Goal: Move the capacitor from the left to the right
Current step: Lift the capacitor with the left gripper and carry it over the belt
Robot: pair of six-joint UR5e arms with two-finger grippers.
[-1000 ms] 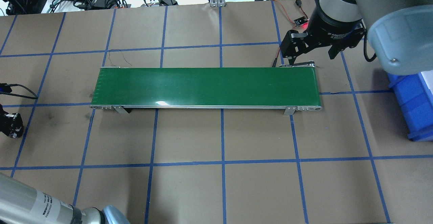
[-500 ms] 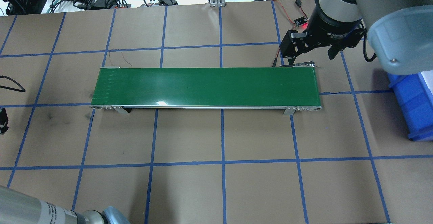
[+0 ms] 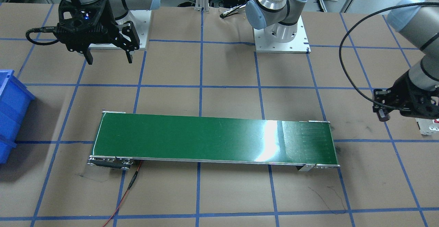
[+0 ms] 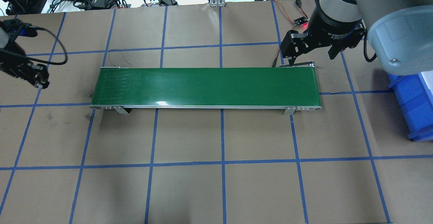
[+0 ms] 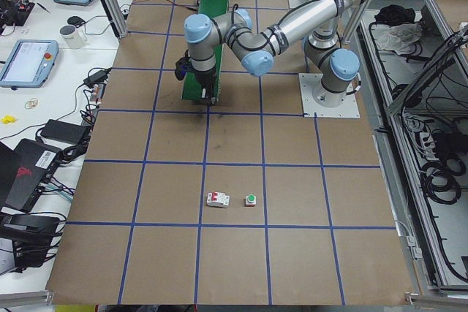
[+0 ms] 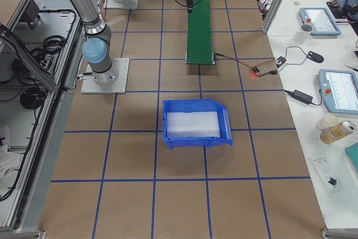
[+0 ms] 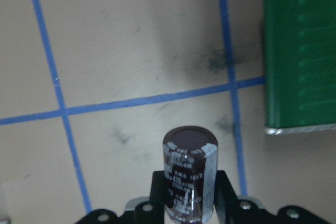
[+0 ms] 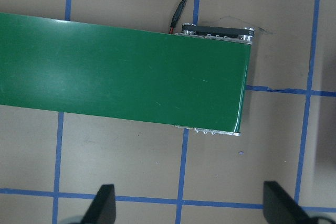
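The capacitor, a stubby black cylinder with pale side markings, stands upright between my left gripper's fingers. My left gripper is shut on it and hovers above the table, just off the left end of the green conveyor belt. In the front-facing view the left gripper is right of the belt. My right gripper is open and empty above the far right corner of the belt. The right wrist view shows its spread fingertips over the belt's right end.
A blue bin stands on the table right of the belt, also seen in the right side view. A white breaker and a green-capped push button lie on the table left of the belt. A red wire runs from the belt's motor end.
My left gripper slid off the overhead view's left edge, then came back in farther from the robot, close to the belt's left end. The right gripper has not moved.
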